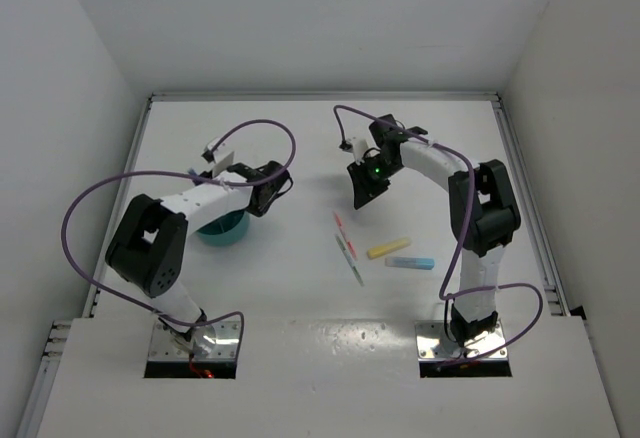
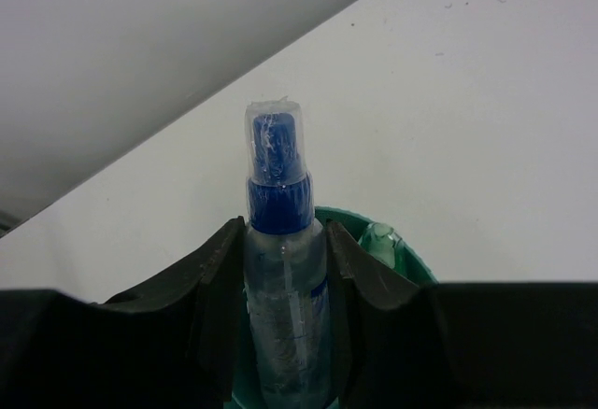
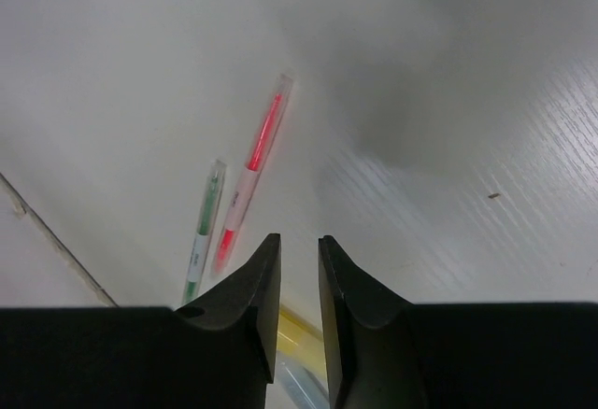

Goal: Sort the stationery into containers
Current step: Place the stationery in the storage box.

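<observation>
My left gripper (image 2: 285, 232) is shut on a clear bottle (image 2: 280, 278) with a blue cap, held upright between the fingers. Directly behind and under it is the round teal container (image 2: 416, 264), with a mint item (image 2: 381, 241) inside. From the top view the left gripper's fingers are over the back-left edge of the container (image 1: 222, 230). My right gripper (image 3: 299, 246) is open a narrow gap, with nothing between its fingers, above the table (image 1: 365, 193). Below it lie a red pen (image 3: 250, 171), a green pen (image 3: 204, 227) and a yellow marker (image 3: 299, 330).
On the table right of centre lie the red pen (image 1: 340, 225), green pen (image 1: 350, 258), yellow marker (image 1: 389, 248) and a blue marker (image 1: 410, 262). White walls enclose the table at the back and both sides. Purple cables loop off both arms.
</observation>
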